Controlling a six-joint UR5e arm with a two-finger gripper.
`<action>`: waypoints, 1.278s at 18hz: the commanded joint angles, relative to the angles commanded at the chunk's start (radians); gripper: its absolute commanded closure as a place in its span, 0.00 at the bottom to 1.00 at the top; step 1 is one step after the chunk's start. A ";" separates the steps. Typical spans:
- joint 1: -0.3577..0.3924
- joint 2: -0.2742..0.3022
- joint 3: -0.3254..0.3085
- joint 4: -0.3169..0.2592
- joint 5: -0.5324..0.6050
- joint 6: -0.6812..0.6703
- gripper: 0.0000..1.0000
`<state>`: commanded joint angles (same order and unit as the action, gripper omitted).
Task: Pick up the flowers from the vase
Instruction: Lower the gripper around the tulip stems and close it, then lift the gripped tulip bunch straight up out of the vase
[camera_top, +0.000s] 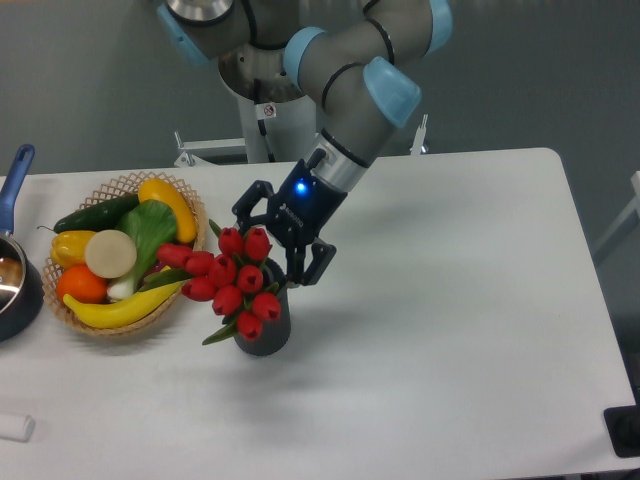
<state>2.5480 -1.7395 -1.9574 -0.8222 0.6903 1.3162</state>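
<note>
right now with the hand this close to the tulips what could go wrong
The open hand sits at the top of the flowers, near the blooms rather than the stems, so closing here might crush or slip off the heads. The vase is small and the bunch leans toward the wicker basket; a sideways pull could tip it. The leaning flowers touch the basket's edge and may drag against its produce when lifted.
</note>
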 joint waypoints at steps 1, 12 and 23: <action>-0.002 -0.005 0.000 0.002 0.002 -0.002 0.00; -0.011 -0.008 0.005 0.002 0.006 -0.005 0.26; -0.011 0.005 0.008 0.000 0.006 -0.029 0.53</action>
<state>2.5372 -1.7349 -1.9497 -0.8222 0.6964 1.2870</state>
